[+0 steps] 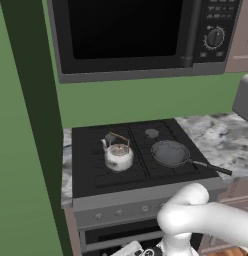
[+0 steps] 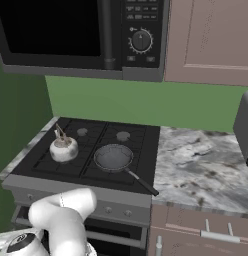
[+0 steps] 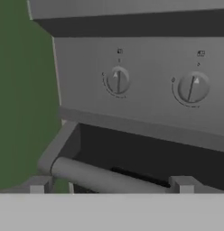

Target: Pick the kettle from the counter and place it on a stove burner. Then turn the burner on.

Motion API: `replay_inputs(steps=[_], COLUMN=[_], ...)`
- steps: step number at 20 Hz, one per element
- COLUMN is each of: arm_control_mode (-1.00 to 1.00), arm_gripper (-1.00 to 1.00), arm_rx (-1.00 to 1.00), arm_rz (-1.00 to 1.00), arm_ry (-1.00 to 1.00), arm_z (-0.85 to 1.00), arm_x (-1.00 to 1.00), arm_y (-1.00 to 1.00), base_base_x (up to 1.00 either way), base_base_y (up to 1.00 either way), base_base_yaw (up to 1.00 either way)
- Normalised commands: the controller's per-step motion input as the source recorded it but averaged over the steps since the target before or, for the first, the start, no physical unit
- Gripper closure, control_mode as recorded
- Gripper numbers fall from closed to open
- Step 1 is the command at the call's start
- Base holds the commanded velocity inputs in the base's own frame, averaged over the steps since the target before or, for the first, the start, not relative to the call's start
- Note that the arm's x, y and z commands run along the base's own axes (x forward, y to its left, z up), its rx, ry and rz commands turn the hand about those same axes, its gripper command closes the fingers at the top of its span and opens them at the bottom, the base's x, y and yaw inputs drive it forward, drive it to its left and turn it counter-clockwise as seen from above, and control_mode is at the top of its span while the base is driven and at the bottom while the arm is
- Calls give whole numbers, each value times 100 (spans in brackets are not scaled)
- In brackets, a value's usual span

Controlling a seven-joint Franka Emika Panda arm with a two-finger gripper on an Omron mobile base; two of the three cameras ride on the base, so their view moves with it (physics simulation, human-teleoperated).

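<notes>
Fingers [image 3: 37, 185] stand wide apart and hold nothing; the two tips rise at the bottom of the hand view, pointed at the front panel of the stove [image 3: 145, 90]. Just ahead of them runs the grey oven door handle [image 3: 105, 177], and above it sit two round control knobs, the left knob [image 3: 117, 81] and the right knob [image 3: 192, 87], neither touched. In the base views the arm reaches low in front of the stove, below the cooktop edge. On the cooktop the kettle [image 1: 118, 154] stands upright on the front-left stove burner [image 1: 110, 172], its wire handle arched above it and its spout toward the left. Beside it, on the front-right burner, rests a dark frying pan [image 1: 170, 152] with its handle extending over the marbled surface [image 2: 206, 165] to the right. A black microwave [image 1: 141, 35] hangs above the stove against the green wall.
</notes>
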Motion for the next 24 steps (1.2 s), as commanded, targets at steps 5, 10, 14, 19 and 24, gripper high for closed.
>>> replay_inputs(steps=[5, 10, 14, 19, 24], arm_control_mode=[-100, -100, -100, -100, -100], arm_gripper=[-100, -100, -100, -100, -100], arm_rx=[11, 12, 2, 0, 0], arm_rz=[-4, -5, -8, -6, 0], arm_ry=[-3, -4, -2, 0, 3], arm_z=[0, 0, 0, 0, 0], arm_x=[10, 17, 26, 38, 48], arm_y=[44, 44, 16, 3, 0], base_base_x=[0, 0, 0, 0, 0], base_base_y=[0, 0, 0, 0, 0], base_base_yaw=[0, 0, 0, 0, 0])
